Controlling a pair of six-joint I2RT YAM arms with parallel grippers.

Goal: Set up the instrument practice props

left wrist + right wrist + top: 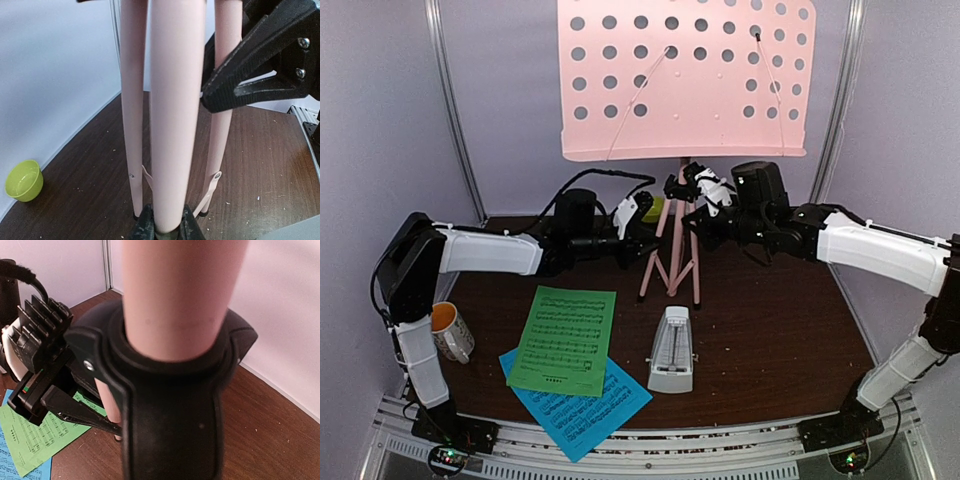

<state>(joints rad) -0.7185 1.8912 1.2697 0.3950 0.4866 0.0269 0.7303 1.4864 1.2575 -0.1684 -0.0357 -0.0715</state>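
Below the perforated desk (685, 110), left gripper (167, 227) clamps the music stand pole (175, 125); right gripper (695, 188), jaws hidden, cannot be judged.

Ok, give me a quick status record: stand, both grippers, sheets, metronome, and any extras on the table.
stand: pink music stand upright at the back of the table
left gripper: shut on a tube of the stand
right gripper: at the stand's collar, jaws hidden
sheets: green sheet lying over blue sheet, front left
metronome: upright in front of the stand
extras: mug far left; lime bowl at the table's edge
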